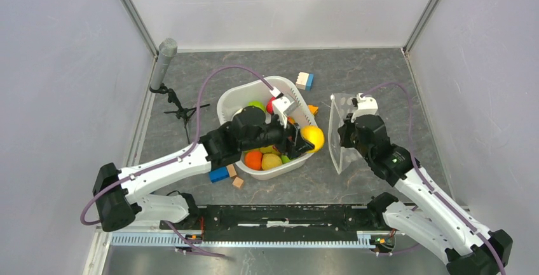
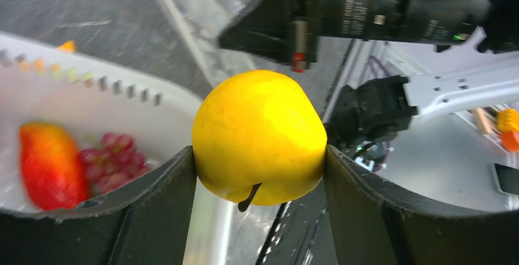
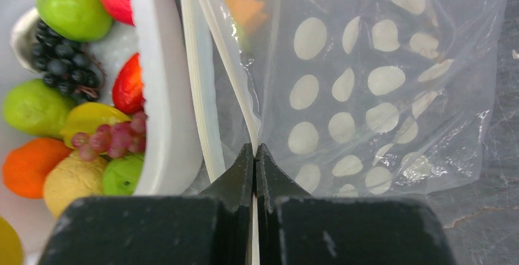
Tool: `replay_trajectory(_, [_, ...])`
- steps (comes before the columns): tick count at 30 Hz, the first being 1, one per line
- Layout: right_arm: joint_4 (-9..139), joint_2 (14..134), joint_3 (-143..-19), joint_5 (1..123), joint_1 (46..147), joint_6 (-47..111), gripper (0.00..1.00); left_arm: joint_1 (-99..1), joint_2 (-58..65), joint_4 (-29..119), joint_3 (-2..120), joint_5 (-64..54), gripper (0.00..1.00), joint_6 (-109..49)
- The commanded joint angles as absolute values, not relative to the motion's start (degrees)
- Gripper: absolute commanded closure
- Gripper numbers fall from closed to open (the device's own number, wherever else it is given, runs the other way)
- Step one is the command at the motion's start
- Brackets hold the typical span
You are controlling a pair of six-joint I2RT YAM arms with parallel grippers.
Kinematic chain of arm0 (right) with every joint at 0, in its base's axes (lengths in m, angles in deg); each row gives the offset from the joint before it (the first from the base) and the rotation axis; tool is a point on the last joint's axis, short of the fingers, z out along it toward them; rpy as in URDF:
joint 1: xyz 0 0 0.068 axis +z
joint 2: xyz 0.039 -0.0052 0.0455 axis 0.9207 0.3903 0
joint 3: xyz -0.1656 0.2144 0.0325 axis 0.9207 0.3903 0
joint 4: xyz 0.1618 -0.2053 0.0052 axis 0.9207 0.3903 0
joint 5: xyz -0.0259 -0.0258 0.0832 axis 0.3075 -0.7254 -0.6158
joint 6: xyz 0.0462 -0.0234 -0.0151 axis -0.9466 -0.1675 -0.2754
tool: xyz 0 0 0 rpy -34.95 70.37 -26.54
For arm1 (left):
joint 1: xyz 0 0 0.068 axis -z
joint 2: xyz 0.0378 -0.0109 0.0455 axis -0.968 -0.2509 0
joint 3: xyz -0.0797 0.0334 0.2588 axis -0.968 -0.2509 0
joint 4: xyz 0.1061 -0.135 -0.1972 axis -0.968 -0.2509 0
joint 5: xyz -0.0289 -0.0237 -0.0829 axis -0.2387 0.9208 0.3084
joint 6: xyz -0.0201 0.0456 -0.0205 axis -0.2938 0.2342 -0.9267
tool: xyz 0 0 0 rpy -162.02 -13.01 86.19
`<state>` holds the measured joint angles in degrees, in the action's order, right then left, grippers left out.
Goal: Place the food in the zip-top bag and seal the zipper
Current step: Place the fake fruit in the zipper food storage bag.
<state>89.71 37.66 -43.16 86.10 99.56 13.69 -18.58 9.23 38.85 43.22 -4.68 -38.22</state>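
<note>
Top view. The grey table (image 1: pixel 381 78) carries everything.

The white tub (image 1: pixel 236 97) sits near centre, long axis running roughly 11 to 5 o'clock.

The zip-top bag (image 1: pixel 341 157) is at 3 o'clock of the tub, just beside it. It is raised on edge rather than lying flat, with its long axis running 12 to 6 o'clock. The zipper (image 3: pixel 199 93) lies along that same axis on the bag's 9 o'clock side, facing the tub wall. In the right wrist view the two lips of the strip stand apart, so the mouth is unsealed.

The right gripper (image 3: pixel 254 155) has its fingers pressed together on one lip of the dotted film, at about mid-length of the bag.

The left gripper (image 1: pixel 310 139) reaches across the tub towards 3 o'clock and pinches the yellow fruit (image 2: pixel 257 124) between both fingers. In the left wrist view the stem points down. The fruit hangs at the tub's 4 o'clock rim, between the tub and the zipper edge, and is outside the bag.

In the tub:
- green apple (image 3: pixel 72 5)
- orange (image 3: pixel 30 167)
- dark grapes (image 3: pixel 61 57)
- purple grapes (image 3: pixel 110 139)
- a red fruit (image 3: pixel 128 84)

On the table:
- white-and-blue block (image 1: pixel 304 80) at 1 o'clock of the tub
- blue block (image 1: pixel 219 174) at 7 o'clock
- wooden cube (image 1: pixel 238 182) also at 7 o'clock
</note>
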Motion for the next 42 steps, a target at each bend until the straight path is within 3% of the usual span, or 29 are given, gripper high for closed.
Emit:
replay_trajectory(1, [89.0,36.8,-47.9,84.7,99.3,12.2,1.0,-14.7,7.4,48.8,43.9,-2.6,0.5,-36.8])
replay_trajectory(16, [94.8,30.2,-51.5,84.1,99.3,11.5,0.99,-9.2,-3.7,59.6,47.8,-7.6,0.48,-36.4])
replay_trajectory(29, [96.5,27.2,-52.2,78.3,99.3,12.3,0.99,-9.1,-7.1,52.4,51.0,-26.2,0.45,-36.8])
replay_trajectory(36, [98.0,26.4,-53.8,75.4,99.3,12.7,0.99,-9.1,-10.6,49.4,55.9,-26.0,0.42,-37.2])
replay_trajectory(42, [98.2,25.3,-53.8,75.7,99.2,12.3,0.99,-9.1,-12.2,50.2,57.6,-18.6,0.35,-36.7])
